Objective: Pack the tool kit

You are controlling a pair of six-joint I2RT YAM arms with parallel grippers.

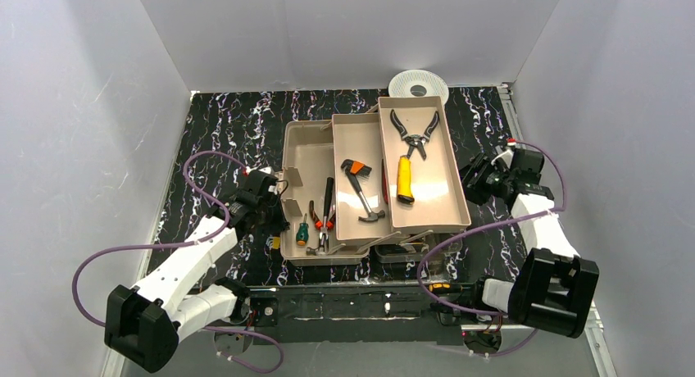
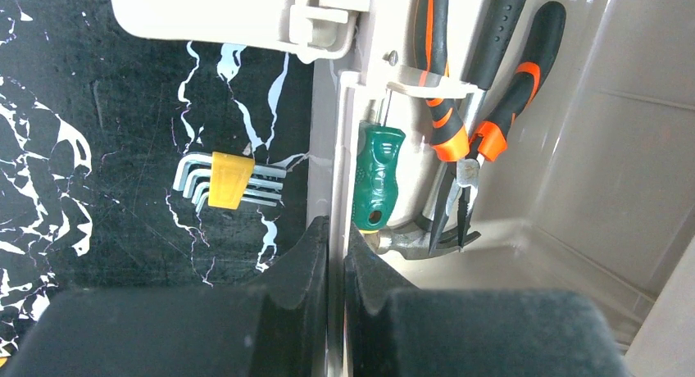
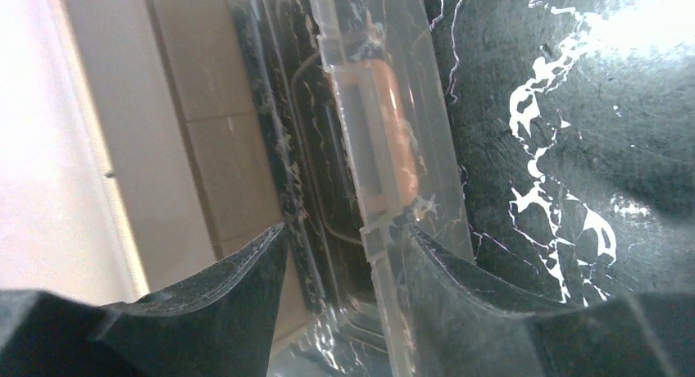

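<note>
The tool kit stands open in the middle of the mat, its beige trays [image 1: 311, 160] fanned out. The left tray holds a green screwdriver [image 1: 302, 229] and red pliers [image 1: 318, 215]. The middle tray holds a hammer [image 1: 366, 195]. The right tray holds grey pliers [image 1: 415, 131] and a yellow-handled tool [image 1: 404, 180]. My left gripper [image 1: 274, 219] is shut on the left tray's side wall [image 2: 336, 147], with the screwdriver [image 2: 377, 176] just inside. My right gripper [image 1: 477, 184] is open at the box's right side and straddles its translucent rim [image 3: 373, 188].
A yellow-clipped hex key set [image 2: 229, 180] lies on the black marbled mat just left of the box. A round white spool [image 1: 418, 85] sits behind the box at the back wall. White walls enclose the mat on three sides.
</note>
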